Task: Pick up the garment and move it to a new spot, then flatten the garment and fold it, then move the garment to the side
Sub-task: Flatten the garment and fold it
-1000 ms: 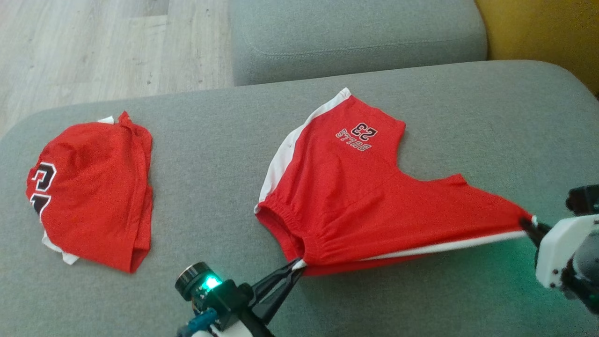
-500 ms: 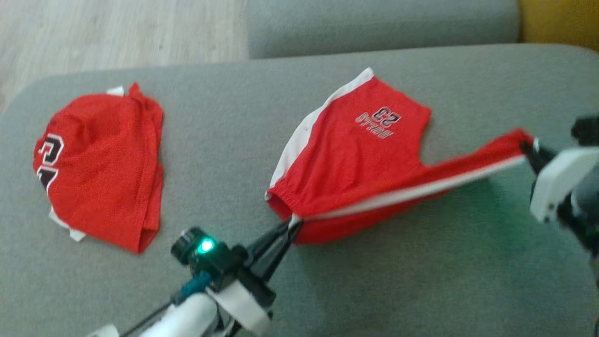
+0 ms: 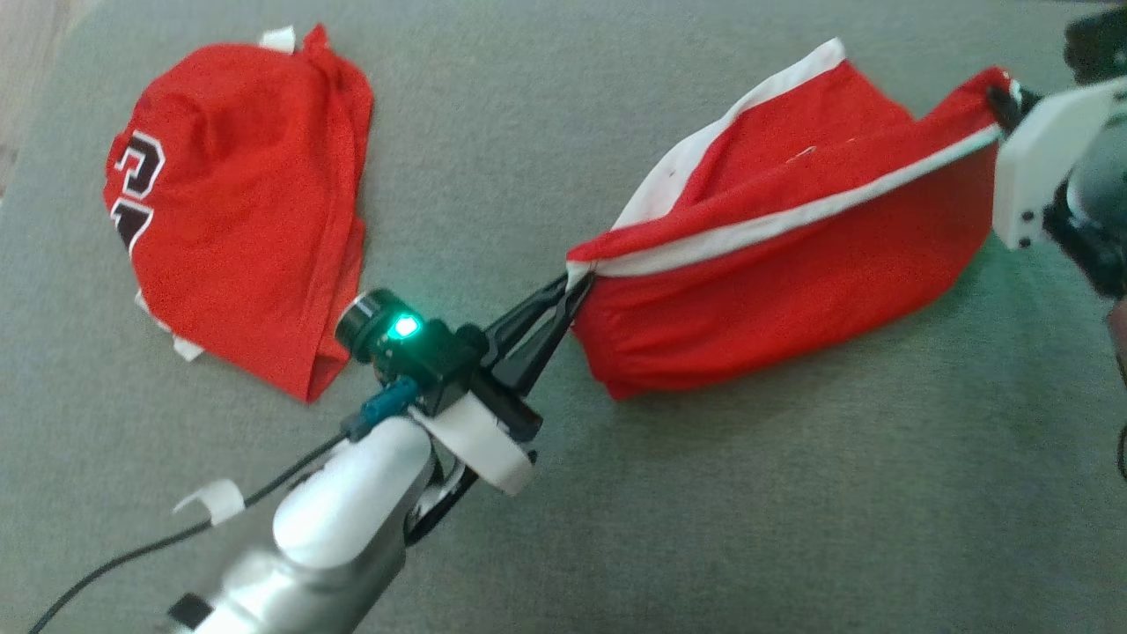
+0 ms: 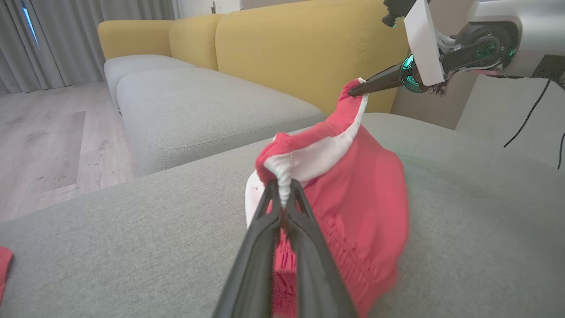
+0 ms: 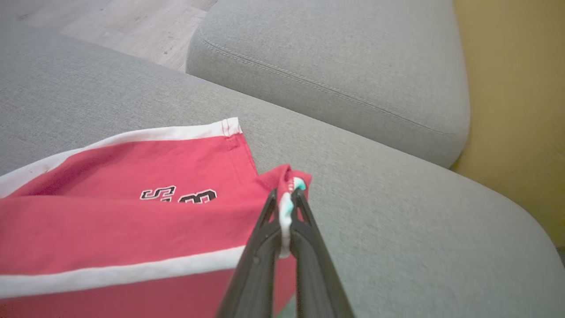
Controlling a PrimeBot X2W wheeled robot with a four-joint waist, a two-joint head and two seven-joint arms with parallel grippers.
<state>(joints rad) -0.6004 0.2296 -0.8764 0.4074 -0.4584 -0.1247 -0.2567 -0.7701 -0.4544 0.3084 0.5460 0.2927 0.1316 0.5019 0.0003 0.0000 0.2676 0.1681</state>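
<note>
Left hand (image 3: 572, 286) is seen in the head view clamped tight on the waistband corner of the red shorts (image 3: 775, 264), and the right hand (image 3: 999, 95) is pinched on the leg hem at the far right. Compared with a second ago, the near edge has been drawn across toward the far half. The white stripe is now pulled taut between the two grips, and the whole picture has shifted too, which is put down to the camera. So the fold looks to be under way, not finished. Another red garment (image 3: 238, 194) is left lying well apart on the left. In the left wrist view, bunched white trim is squeezed between the fingers, with cloth hanging down to the cushion. In the right wrist view, the hem is gripped at the fingertips above the lower layer, where part of the lettering (image 5: 178, 194) can be made out.
</note>
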